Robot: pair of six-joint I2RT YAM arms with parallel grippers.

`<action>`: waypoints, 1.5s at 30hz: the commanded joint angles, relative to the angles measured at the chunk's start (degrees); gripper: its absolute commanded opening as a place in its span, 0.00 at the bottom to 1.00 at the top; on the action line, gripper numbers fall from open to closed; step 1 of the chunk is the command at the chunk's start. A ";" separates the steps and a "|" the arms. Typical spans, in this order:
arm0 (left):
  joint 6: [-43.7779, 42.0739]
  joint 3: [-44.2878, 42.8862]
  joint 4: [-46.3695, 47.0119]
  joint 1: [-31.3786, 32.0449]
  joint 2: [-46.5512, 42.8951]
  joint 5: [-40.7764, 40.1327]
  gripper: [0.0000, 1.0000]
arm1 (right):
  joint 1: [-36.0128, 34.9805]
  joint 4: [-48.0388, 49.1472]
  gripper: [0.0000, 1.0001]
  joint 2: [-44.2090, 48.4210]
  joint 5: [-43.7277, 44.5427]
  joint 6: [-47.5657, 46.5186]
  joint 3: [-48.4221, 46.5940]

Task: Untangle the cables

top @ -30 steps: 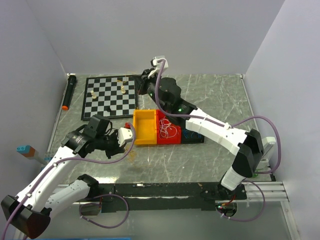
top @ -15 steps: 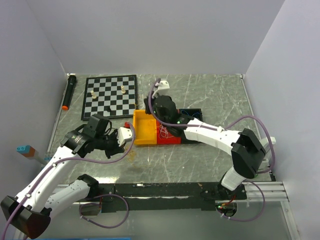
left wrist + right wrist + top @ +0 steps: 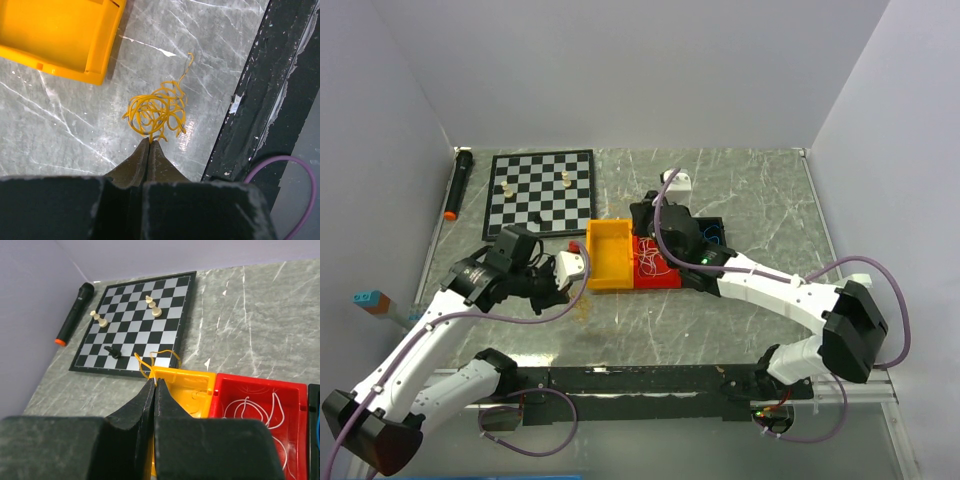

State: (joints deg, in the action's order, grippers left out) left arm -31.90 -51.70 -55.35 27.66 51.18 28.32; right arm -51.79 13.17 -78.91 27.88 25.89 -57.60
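Note:
A tangled yellow cable (image 3: 156, 111) hangs above the marble table just in front of the yellow bin (image 3: 60, 35); my left gripper (image 3: 150, 142) is shut with a strand of it pinched at the tips. Over the yellow bin's (image 3: 190, 385) far rim my right gripper (image 3: 155, 382) is shut on another thin yellow cable (image 3: 150, 360), which loops out toward the chessboard. White cables (image 3: 252, 407) lie curled in the red bin (image 3: 658, 258). A blue cable (image 3: 712, 234) sits in the black bin beside it.
A chessboard (image 3: 542, 190) with a few pieces lies at the back left. A black microphone with an orange tip (image 3: 455, 185) lies along the left wall. A black rail (image 3: 280, 100) runs along the table's near edge, close to the yellow tangle.
My right arm has swung back from the far side by the chessboard toward the near right, and its gripper is now over the bins. The left arm has barely moved.

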 commanded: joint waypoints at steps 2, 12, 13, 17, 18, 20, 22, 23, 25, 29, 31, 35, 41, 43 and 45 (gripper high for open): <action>0.61 -2.61 0.77 -0.59 0.50 2.44 0.01 | -0.94 -0.94 0.00 -0.09 -1.51 0.21 -2.42; 0.00 -1.91 0.42 -0.85 -0.29 2.18 0.01 | -1.56 -19.65 0.00 -10.37 0.33 8.03 -16.56; -0.27 -1.82 0.42 -0.85 -0.38 2.36 0.01 | -1.56 -22.11 0.00 -11.95 -0.19 8.56 -18.66; -0.44 -2.09 0.42 -0.85 -0.38 2.36 0.01 | -1.73 -34.14 0.00 -19.15 -1.42 11.72 -30.00; -0.53 -2.26 0.42 -0.85 -0.38 2.36 0.01 | -1.74 -36.78 0.00 -21.43 -1.77 12.77 -31.85; -0.27 -2.35 0.51 -0.94 -0.55 2.45 0.01 | -1.74 -38.57 0.00 -23.64 -3.00 12.96 -33.89; -0.27 -2.18 0.60 -0.85 -0.73 2.36 0.01 | -1.73 -36.30 0.00 -24.44 -4.58 12.43 -32.84; -0.18 -2.00 0.60 -0.85 -0.90 2.45 0.01 | -1.56 -35.07 0.00 -24.88 -4.94 12.60 -32.31; -0.35 -1.91 0.51 -0.85 -1.08 2.36 0.01 | -1.56 -34.88 0.00 -26.46 -5.20 13.31 -32.65; -0.27 -1.74 0.51 -0.85 -1.34 2.53 0.01 | -1.30 -35.85 0.00 -30.94 -6.52 14.89 -34.77; -0.09 -1.73 0.42 -0.85 -1.34 2.53 0.01 | -0.86 -35.84 0.00 -33.05 -7.13 15.85 -35.47; -0.18 -2.17 -0.02 -0.85 -1.52 2.80 0.01 | 0.63 -36.81 0.00 -37.97 -7.75 17.79 -38.02; -0.44 -2.44 -0.81 -0.85 -1.78 3.32 0.01 | 2.74 -39.27 0.00 -43.95 -7.14 19.20 -43.90; -0.62 -2.35 -0.90 -0.85 -1.78 3.41 0.01 | 3.10 -40.23 0.00 -45.35 -6.17 19.37 -45.75; -0.79 -2.26 -1.07 -0.85 -1.87 3.50 0.01 | 3.45 -42.16 0.00 -46.68 -4.77 20.16 -48.20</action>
State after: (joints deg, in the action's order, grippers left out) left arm -31.94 -52.27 -55.64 27.03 50.48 29.58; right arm -49.30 -25.69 -124.01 20.38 44.10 -99.85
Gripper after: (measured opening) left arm 0.015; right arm 0.010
